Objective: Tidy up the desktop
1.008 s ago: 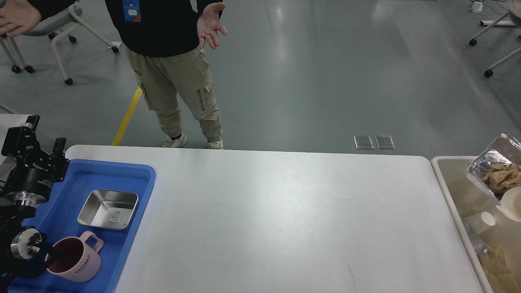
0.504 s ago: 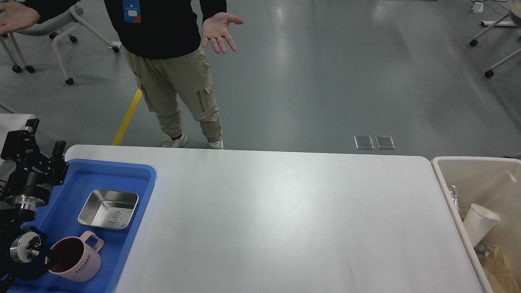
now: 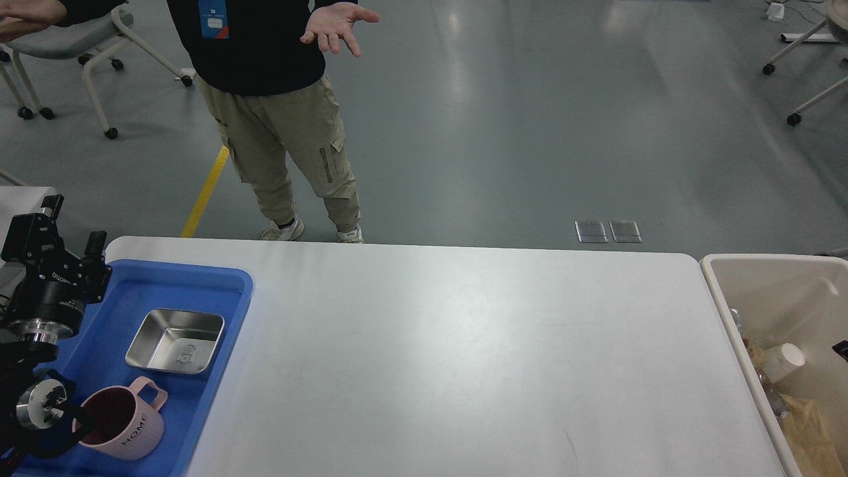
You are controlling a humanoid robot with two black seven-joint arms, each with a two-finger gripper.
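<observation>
1. Table (image 3: 464,358): white rectangular top with rounded corners, long axis running left to right across the head view, far long edge toward a standing person (image 3: 271,106).
2. Beige bin (image 3: 729,311): just beside the table's right short edge, holding a white paper cup (image 3: 785,358) and crumpled brown paper.
3. Blue tray (image 3: 225,331): on the table's left end, its long axis running near to far, its far side close to the far-left corner.
4. Left arm: enters at the left edge and rises over the tray's left side; left gripper (image 3: 56,238) points up and away, above the far-left corner. Jaws stand parted, holding nothing.
5. Steel dish (image 3: 175,341): square, open side up, in the tray's far half.
6. Pink mug (image 3: 122,417): upright in the tray's near half, handle toward the far edge, "HOME" on its side.
7. Right gripper: only a black fingertip in view, at the right edge, over the bin.
</observation>
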